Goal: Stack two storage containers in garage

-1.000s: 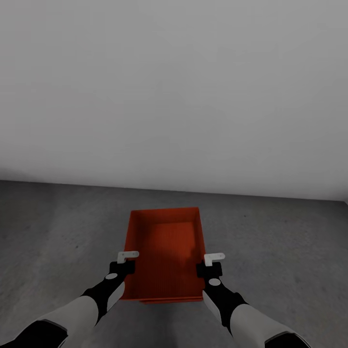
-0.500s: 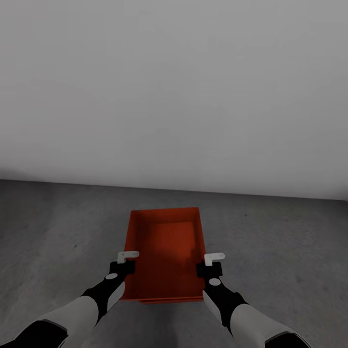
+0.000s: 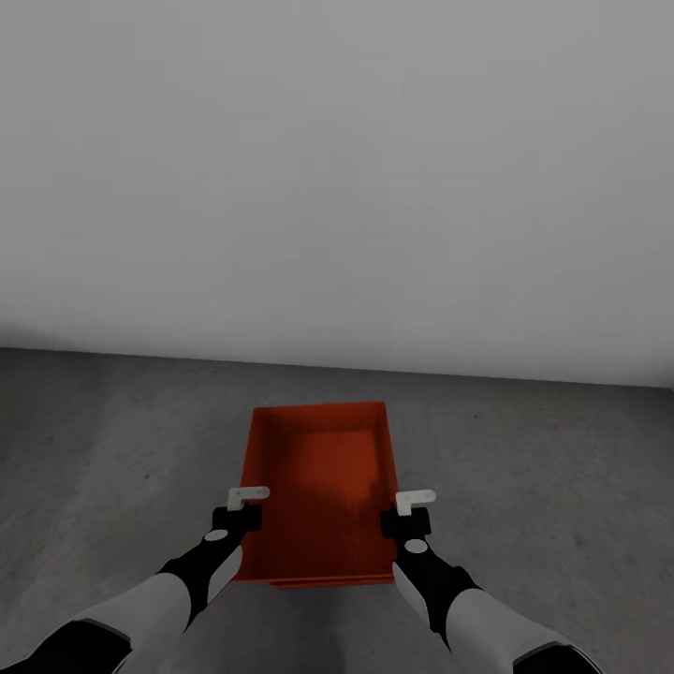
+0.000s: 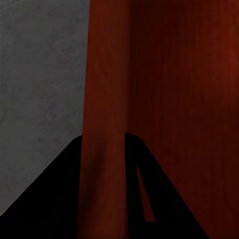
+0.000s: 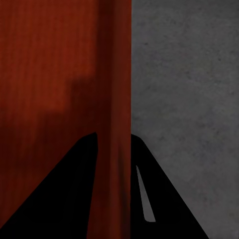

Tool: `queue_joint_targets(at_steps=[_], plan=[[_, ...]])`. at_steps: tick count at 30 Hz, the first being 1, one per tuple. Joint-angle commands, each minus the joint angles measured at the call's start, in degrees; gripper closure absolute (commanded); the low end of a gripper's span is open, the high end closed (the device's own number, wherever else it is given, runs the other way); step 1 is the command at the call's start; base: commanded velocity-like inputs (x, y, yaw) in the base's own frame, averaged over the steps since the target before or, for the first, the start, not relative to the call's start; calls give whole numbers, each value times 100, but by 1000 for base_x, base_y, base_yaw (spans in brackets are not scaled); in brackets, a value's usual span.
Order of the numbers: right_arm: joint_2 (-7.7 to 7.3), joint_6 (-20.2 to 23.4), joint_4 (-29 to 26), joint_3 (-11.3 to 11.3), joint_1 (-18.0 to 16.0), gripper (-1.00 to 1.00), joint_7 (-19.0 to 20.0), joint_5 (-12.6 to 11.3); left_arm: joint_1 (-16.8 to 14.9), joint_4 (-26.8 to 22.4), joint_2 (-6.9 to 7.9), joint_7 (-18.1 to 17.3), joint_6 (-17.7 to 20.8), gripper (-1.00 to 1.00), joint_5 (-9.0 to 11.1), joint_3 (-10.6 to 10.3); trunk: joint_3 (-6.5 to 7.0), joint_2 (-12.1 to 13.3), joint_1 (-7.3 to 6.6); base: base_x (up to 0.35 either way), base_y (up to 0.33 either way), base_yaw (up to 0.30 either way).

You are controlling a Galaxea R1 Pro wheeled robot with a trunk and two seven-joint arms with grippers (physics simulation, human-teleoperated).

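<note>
The bin is held up above the grey floor near the wall. The left gripper jaws pinch its left wall; the right gripper jaws pinch its right wall.

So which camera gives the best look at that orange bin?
The head view: it shows the whole bin held above the floor, both grippers on its side walls. Each wrist view shows just one wall between dark fingers.
</note>
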Motion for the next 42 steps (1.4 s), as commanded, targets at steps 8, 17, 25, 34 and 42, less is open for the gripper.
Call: queue_joint_targets(at_steps=[8, 17, 25, 34, 42], plan=[[-85, -35, 147, -18, -4, 100, -40, -114, -6, -16, 3, 31, -26, 100, -27, -6, -3, -2, 0, 0, 0, 0], [-85, -36, 146, -18, -4, 100, -40, -115, -6, -8, 3, 29, -26, 100, -22, -1, -3, -2, 0, 0, 0, 0], [-73, -35, 148, -16, -4, 100, -39, -96, -6, -11, 8, 29, -26, 100, -18, 2, -3, -2, 0, 0, 0, 0], [-63, -41, 148, -20, -4, 100, -38, -122, -6, -13, 8, 29, -26, 100, -18, 2, -3, -2, 0, 0, 0, 0], [-73, -34, 145, -34, -4, 100, -40, -130, -6, -9, 10, 29, -26, 100, -11, 2, -3, -2, 0, 0, 0, 45]])
